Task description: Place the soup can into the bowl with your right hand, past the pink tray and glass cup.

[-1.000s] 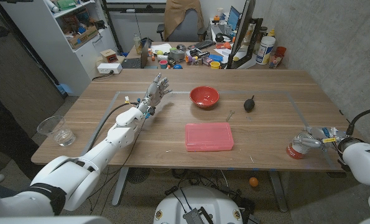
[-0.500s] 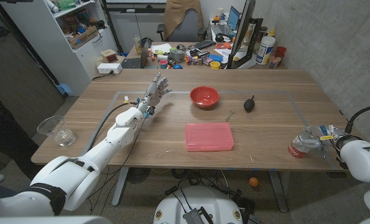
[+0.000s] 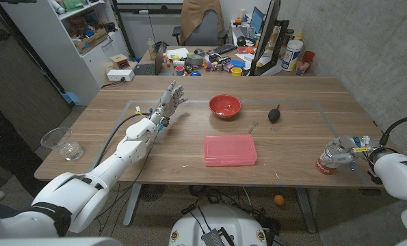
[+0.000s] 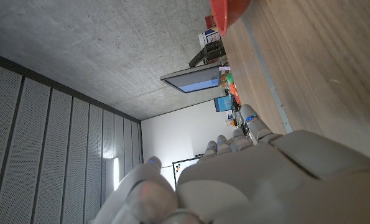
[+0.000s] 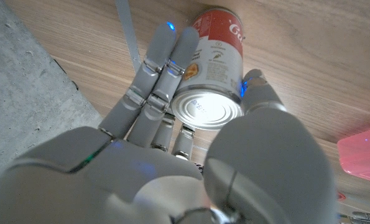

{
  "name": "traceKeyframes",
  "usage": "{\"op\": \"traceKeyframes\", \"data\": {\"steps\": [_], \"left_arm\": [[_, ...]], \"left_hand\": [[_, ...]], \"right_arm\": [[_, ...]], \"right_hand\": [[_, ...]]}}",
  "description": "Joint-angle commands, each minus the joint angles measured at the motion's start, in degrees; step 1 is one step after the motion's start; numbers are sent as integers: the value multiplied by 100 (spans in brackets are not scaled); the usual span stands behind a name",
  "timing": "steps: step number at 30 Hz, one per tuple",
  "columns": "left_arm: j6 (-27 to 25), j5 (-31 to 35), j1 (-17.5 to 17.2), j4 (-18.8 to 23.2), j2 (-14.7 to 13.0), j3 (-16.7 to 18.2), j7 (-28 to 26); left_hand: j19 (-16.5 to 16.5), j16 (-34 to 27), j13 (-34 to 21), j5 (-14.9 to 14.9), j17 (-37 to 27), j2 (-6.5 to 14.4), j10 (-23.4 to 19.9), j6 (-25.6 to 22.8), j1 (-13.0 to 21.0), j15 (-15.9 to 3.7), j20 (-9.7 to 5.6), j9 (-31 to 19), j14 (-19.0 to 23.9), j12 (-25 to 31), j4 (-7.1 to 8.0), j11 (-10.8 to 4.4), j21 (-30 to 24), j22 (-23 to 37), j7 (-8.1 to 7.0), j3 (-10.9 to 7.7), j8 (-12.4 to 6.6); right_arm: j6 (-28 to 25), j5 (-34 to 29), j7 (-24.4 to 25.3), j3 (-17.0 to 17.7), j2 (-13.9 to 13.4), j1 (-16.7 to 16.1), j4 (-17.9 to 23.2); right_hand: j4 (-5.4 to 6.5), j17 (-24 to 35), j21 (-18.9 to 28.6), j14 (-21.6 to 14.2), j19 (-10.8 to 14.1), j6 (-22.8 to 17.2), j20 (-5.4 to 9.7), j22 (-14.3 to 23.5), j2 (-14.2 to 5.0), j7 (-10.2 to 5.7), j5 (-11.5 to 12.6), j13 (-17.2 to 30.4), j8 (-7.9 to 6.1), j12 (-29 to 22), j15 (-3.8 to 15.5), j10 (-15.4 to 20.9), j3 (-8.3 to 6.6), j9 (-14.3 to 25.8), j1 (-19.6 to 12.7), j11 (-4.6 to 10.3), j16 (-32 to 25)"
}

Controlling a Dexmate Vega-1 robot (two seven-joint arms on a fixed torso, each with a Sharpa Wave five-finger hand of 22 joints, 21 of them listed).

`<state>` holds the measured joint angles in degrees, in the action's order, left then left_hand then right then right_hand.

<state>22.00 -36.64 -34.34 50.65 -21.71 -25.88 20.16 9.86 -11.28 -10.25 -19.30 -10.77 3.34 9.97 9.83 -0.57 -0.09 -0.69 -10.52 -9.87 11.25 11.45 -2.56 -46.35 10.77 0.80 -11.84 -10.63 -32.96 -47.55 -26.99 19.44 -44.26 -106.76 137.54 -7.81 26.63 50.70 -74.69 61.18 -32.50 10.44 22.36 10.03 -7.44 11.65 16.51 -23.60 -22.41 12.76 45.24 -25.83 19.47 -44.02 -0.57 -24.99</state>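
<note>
The red-and-white soup can (image 3: 323, 166) stands on the table near its front right corner. My right hand (image 3: 341, 152) is wrapped around its top; in the right wrist view the fingers (image 5: 163, 68) lie along one side of the soup can (image 5: 219, 62) and the thumb (image 5: 259, 93) presses the other. The red bowl (image 3: 225, 106) sits at the table's far middle, and its rim (image 4: 229, 11) shows in the left wrist view. My left hand (image 3: 170, 101) is raised left of the bowl with its fingers spread and nothing in it.
The pink tray (image 3: 230, 149) lies at the front middle, left of the can and in front of the bowl. A glass cup (image 3: 63, 143) stands at the table's left edge. A black bulb-shaped object (image 3: 274, 114) and a small metal piece (image 3: 253, 126) lie right of the bowl.
My right hand has edged a little left and closed further over the soup can, which stays in place. The left arm has not moved.
</note>
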Motion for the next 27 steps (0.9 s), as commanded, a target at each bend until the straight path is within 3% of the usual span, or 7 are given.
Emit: {"op": "traceKeyframes", "data": {"steps": [1,10,19,27], "left_arm": [[49,-20,44,-126,23,14,68],[68,-7,99,-218,50,10,88],[84,-6,117,-242,55,18,98],[109,-12,149,-308,79,24,124]], "left_hand": [[1771,-28,-20,-29,-17,743,1702,1565,-6,14,51,-21,-1620,24,8,34,3,30,-12,-15,-41],[1766,-28,-20,-32,-17,741,1700,1568,-7,18,52,-22,-1618,24,8,34,7,31,-8,-13,-39],[1770,-27,-20,-35,-17,741,1705,1574,-7,16,50,-22,-1621,22,8,36,13,31,-9,-10,-36],[1764,-26,-20,-37,-17,739,1703,1575,-8,19,50,-22,-1622,23,8,38,16,32,-4,-7,-35]], "right_arm": [[135,331,331,149,56,-56,43],[332,539,577,269,153,-84,29],[548,643,838,406,294,-89,85],[560,693,749,497,297,7,159]], "right_hand": [[16,32,29,-61,49,-380,257,-45,-1615,310,10,199,-99,-145,-2,297,51,65,-1646,168,18],[5,64,65,-119,112,-492,261,-193,-1679,491,13,388,-238,-367,-2,531,98,208,-1755,90,83],[-60,92,74,-131,128,-457,269,-270,-1712,496,22,495,-266,-439,6,519,75,278,-1911,82,122],[-65,112,92,-132,128,-442,262,-317,-1707,512,11,574,-284,-502,1,533,97,325,-1967,71,156]]}}
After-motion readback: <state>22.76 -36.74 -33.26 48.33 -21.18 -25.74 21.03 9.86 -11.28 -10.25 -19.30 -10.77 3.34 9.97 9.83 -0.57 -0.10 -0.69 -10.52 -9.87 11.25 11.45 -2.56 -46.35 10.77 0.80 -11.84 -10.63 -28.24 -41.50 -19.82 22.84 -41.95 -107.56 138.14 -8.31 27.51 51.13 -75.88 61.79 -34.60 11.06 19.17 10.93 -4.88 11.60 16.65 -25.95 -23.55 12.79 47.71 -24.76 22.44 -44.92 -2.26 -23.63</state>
